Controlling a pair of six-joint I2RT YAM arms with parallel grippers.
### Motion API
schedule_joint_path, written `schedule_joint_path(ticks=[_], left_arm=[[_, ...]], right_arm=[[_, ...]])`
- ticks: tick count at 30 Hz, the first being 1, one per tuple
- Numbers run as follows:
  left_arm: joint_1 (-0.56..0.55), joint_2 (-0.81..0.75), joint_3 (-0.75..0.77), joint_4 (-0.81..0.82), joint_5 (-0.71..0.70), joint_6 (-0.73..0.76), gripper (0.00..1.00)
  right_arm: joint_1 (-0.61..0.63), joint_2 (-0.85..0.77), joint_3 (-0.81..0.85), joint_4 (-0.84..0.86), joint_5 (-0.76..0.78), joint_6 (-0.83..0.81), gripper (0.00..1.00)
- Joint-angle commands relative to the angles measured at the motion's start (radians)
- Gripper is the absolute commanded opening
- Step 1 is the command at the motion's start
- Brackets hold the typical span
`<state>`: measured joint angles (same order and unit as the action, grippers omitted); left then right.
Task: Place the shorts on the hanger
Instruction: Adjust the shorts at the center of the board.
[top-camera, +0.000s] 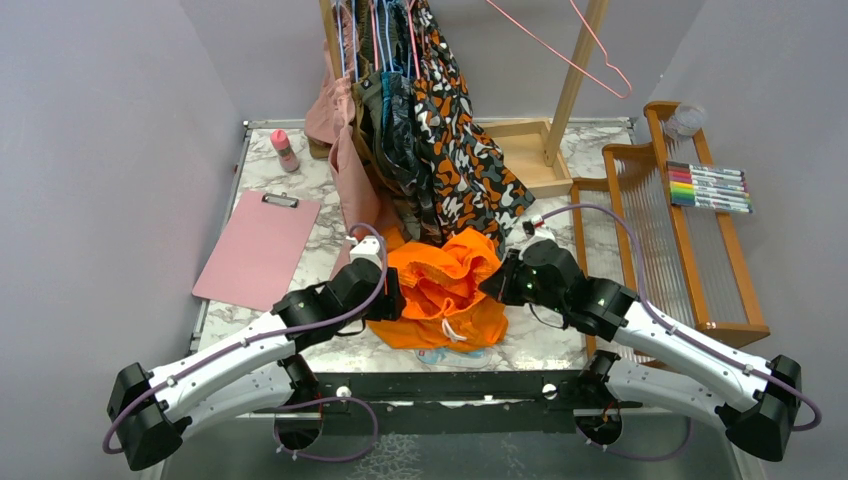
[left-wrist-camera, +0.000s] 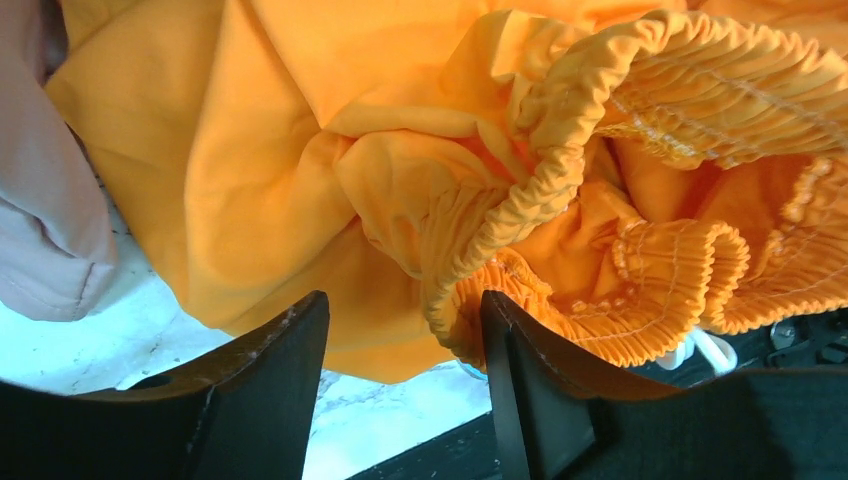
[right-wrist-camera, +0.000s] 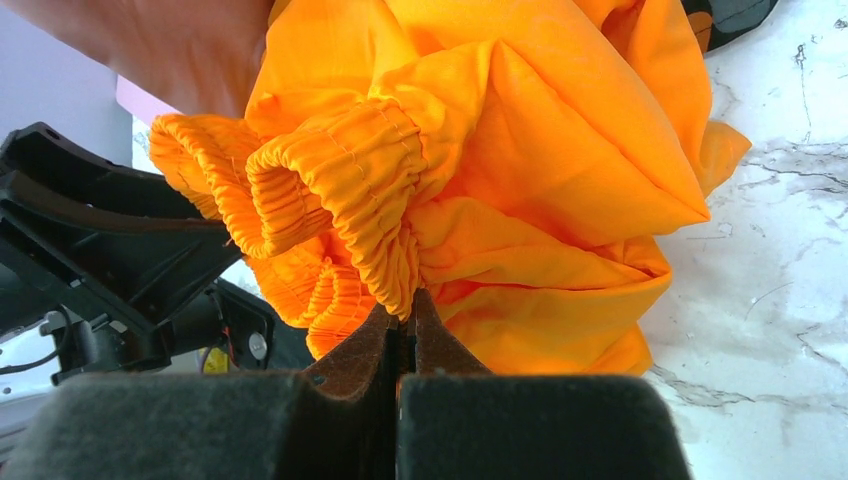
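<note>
The bright orange shorts (top-camera: 445, 285) lie bunched on the marble table between my two grippers, their white drawstring (top-camera: 455, 332) at the near edge. My right gripper (right-wrist-camera: 408, 312) is shut on the gathered waistband (right-wrist-camera: 350, 170), holding that side raised. At the left side of the shorts (left-wrist-camera: 300, 150) my left gripper (left-wrist-camera: 400, 310) stands with its jaws apart. A fold of cloth and waistband hangs between its fingertips (left-wrist-camera: 500, 320), unpinched. The thin pink hanger (top-camera: 590, 55) hangs high at the back right, beside the wooden pole.
Patterned and dusty pink garments (top-camera: 440, 130) hang on blue hangers from a rack just behind the shorts. A pink clipboard (top-camera: 258, 248) and a small pink bottle (top-camera: 285, 150) are at the left. A wooden rack with markers (top-camera: 710, 187) stands on the right.
</note>
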<state>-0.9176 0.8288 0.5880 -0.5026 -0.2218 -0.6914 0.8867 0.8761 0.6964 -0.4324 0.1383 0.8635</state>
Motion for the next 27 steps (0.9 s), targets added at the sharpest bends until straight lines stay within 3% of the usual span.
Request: schedule_joint_path(ticks=[1, 5, 11, 14, 24, 27], left_arm=[[0.000, 0.007, -0.025, 0.145, 0.034, -0.010, 0.54], [0.000, 0.040, -0.039, 0.205, 0.039, -0.006, 0.46], [0.000, 0.068, -0.031, 0.216, 0.006, 0.003, 0.00], [-0.001, 0.047, -0.024, 0.190, -0.031, 0.012, 0.00], [0.001, 0.079, 0.058, 0.119, -0.080, 0.110, 0.00], [0.003, 0.096, 0.075, 0.120, -0.071, 0.132, 0.00]], right_arm=[[-0.004, -0.008, -0.011, 0.036, 0.005, -0.009, 0.01], [-0.003, -0.011, -0.025, 0.034, -0.009, -0.013, 0.01], [-0.003, -0.017, -0.044, 0.043, -0.066, -0.065, 0.01], [-0.003, 0.002, -0.025, 0.009, -0.084, -0.110, 0.07], [-0.003, 0.000, 0.061, -0.104, -0.076, -0.262, 0.66], [-0.003, -0.031, 0.078, -0.117, -0.029, -0.291, 0.73]])
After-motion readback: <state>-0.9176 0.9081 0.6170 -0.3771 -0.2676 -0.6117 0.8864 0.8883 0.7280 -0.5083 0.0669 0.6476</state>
